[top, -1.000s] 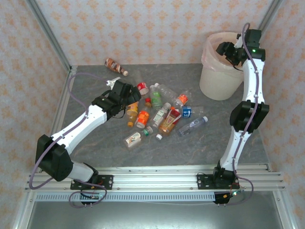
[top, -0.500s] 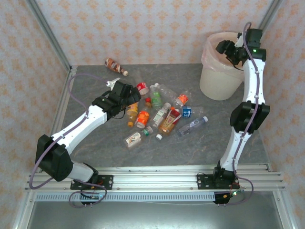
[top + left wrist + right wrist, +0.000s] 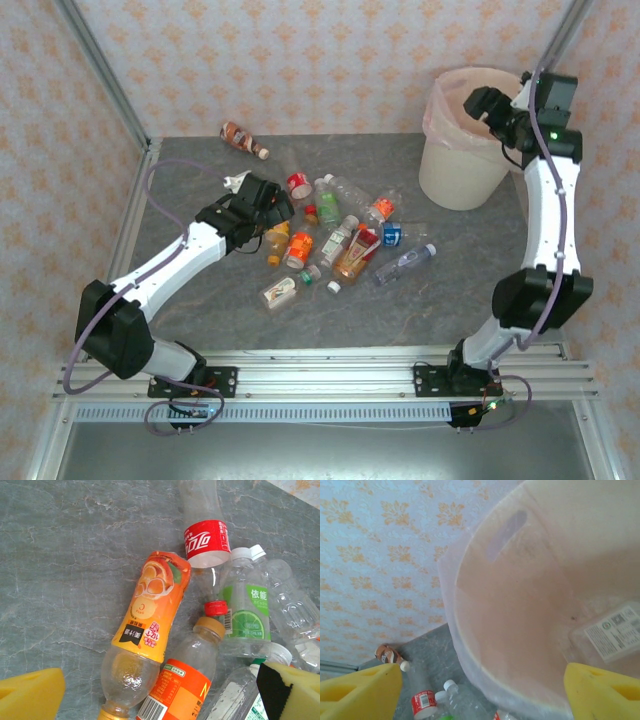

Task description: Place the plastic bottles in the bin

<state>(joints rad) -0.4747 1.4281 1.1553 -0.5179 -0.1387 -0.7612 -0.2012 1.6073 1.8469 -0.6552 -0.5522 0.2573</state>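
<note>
Bottles point(image 3: 350, 255), crinkly clear plastic, strew marbled table point(image 3: 220, 310); left jaws wide; right jaws wide over bin point(image 3: 455, 170).

The bench point(image 3: 420, 310) is grey, veined like marble. The walls point(image 3: 300, 60) are pale with a repeating orange floral motif. The bin point(image 3: 455, 170) is cream-white and its bag point(image 3: 520, 605) pale pink. The plastic bottles point(image 3: 335, 235) are mostly clear: the orange-yellow bottle point(image 3: 152, 610) carries an orange-fruit print, the red-labelled bottle point(image 3: 206, 542) white script, the lime bottle point(image 3: 247, 615) green on white — and the brown bottle point(image 3: 243, 139) lies apart. Yellow foam pads point(image 3: 30, 692) tip the left end effector point(image 3: 161, 697) and the right end effector point(image 3: 480, 690).
</note>
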